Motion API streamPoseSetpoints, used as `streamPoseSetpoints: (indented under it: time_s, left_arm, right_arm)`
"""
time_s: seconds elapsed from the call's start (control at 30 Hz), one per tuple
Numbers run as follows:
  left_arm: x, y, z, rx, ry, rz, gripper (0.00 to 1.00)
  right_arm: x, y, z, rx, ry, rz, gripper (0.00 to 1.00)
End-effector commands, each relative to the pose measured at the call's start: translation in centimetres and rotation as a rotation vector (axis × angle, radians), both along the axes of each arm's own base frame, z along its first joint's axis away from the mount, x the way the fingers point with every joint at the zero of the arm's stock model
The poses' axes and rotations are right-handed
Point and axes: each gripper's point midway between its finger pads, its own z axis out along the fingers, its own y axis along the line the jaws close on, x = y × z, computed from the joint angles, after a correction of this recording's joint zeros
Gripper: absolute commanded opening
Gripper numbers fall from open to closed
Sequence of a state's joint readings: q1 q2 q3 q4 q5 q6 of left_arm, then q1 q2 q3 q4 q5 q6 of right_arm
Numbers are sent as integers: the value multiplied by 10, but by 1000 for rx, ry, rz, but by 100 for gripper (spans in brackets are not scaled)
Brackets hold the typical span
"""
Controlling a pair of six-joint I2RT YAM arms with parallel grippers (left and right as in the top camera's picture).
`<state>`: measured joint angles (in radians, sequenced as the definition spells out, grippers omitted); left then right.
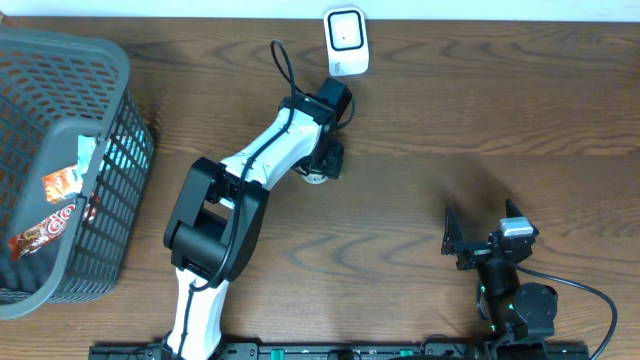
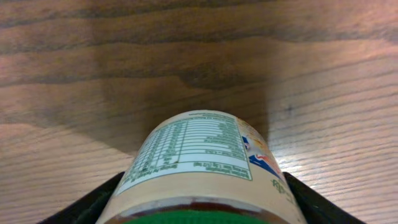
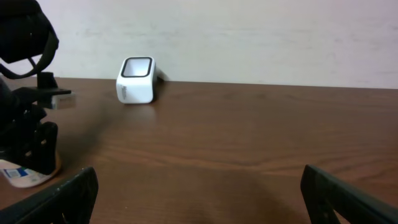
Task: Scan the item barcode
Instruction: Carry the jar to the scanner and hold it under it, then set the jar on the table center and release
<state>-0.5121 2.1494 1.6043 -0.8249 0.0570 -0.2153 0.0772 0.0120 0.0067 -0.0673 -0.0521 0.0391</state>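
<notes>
The item is a jar [image 2: 198, 155] with a beige printed label and a green lid. It lies lengthwise between the black fingers [image 2: 99, 199] of my left gripper [image 2: 202, 182], which are opening to let go of it. From overhead, the left gripper [image 1: 322, 165] is at mid table with the jar [image 1: 316, 179] just showing beneath it. In the right wrist view the jar [image 3: 25, 175] rests low on the wood. The white barcode scanner [image 1: 346, 40] stands at the table's far edge, beyond the jar. My right gripper [image 1: 482, 218] is open and empty at the near right, facing the scanner [image 3: 137, 79].
A grey mesh basket [image 1: 110, 60] fills the left side and holds snack packets [image 1: 60, 185]. The left arm's white links [image 1: 265, 150] run diagonally from the front edge to mid table. A pale wall backs the table behind the scanner.
</notes>
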Motion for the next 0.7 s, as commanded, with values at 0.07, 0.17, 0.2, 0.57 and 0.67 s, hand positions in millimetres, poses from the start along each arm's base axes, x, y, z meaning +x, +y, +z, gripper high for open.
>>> streamPoseSetpoints:
  time_s: [0.07, 0.17, 0.2, 0.57, 0.67]
  left_arm:
    - [-8, -3, 3, -33, 40, 40, 98]
    - [-6, -5, 27, -51, 4, 20, 98]
    - [-5, -5, 41, -64, -20, 13, 98]
    - [-7, 31, 349, -323, -732, -2, 98]
    - [-20, 126, 415, -160, -978, 259, 98]
  right_arm:
    - [0, -1, 0, -11, -2, -4, 99]
    - [0, -1, 0, -11, -2, -4, 99]
    - [0, -1, 0, -11, -1, -4, 99]
    - [0, -1, 0, -11, -1, -4, 99]
    - [0, -1, 0, -11, -1, -4, 99]
